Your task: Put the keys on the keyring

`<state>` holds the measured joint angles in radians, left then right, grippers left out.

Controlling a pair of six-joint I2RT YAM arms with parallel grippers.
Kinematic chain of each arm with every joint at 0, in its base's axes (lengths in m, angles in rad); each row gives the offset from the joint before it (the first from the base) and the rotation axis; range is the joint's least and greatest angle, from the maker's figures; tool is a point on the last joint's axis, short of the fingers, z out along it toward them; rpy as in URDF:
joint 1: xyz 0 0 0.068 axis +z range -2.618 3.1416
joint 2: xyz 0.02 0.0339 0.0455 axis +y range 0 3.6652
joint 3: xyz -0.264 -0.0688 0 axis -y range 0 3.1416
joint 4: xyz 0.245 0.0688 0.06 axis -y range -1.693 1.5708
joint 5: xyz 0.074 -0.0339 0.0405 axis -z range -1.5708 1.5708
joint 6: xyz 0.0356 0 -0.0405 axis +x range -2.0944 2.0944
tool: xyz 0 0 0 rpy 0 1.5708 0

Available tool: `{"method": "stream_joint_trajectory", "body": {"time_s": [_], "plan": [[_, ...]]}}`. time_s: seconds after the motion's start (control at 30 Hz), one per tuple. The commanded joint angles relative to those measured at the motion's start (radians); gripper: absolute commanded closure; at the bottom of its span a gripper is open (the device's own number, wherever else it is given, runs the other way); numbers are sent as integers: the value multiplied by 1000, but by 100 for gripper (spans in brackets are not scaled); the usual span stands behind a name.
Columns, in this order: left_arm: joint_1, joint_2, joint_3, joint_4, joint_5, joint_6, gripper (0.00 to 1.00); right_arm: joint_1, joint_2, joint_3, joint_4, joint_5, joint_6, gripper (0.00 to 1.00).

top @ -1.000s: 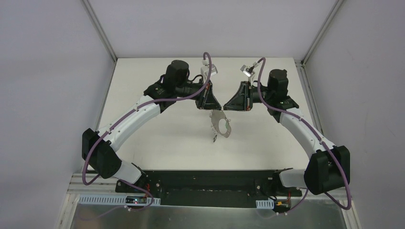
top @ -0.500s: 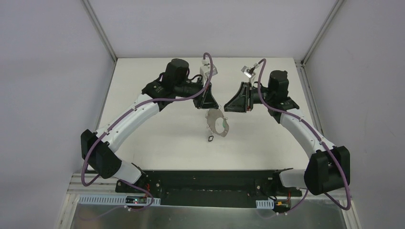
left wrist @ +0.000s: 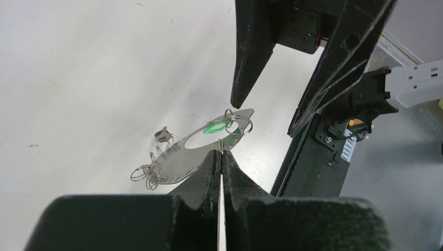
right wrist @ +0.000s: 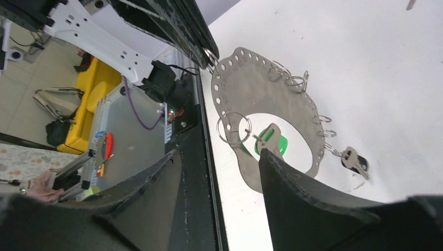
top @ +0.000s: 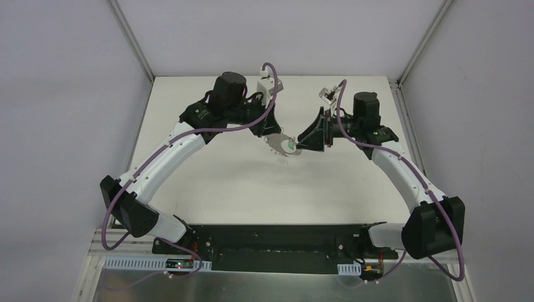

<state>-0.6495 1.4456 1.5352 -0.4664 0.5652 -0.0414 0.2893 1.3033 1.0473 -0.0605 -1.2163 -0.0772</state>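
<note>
Top view: L gripper [top: 274,139] is pinching the keyring [top: 286,146] by its rim, holding it up. R gripper [top: 301,146] is hovering just beside it.

Left wrist: grip's thin and edge-on, so any nudge could be twisting the keyring loose.

Right wrist: fingers [right wrist: 303,209] are standing spread either side of the green key [right wrist: 274,144] at the keyring's hole. Black key [right wrist: 355,162] is dangling off its rim.

Here's my table [top: 208,170], a matte off-white top. There's a faint scuff [left wrist: 32,145] on it in the left wrist view, and a small dark speck [right wrist: 411,4] lies far out in the right wrist view. Along the near edge sits the black mounting plate [top: 277,238]. One dark-headed key [right wrist: 355,161] dangles low, and whether it touches the top, I can't tell.
</note>
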Motion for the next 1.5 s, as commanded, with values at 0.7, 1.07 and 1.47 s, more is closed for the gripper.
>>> {"method": "stream_joint_trajectory", "body": {"time_s": [0.7, 1.07, 1.47], "plan": [[-12, 6, 68, 6, -73, -119, 100, 71, -20, 57, -179, 114, -257, 69], [-12, 25, 86, -13, -89, -141, 100, 72, -10, 51, -130, 130, -207, 95], [-13, 39, 96, -52, -136, -82, 100, 69, 5, 56, -59, 155, -87, 100]]}}
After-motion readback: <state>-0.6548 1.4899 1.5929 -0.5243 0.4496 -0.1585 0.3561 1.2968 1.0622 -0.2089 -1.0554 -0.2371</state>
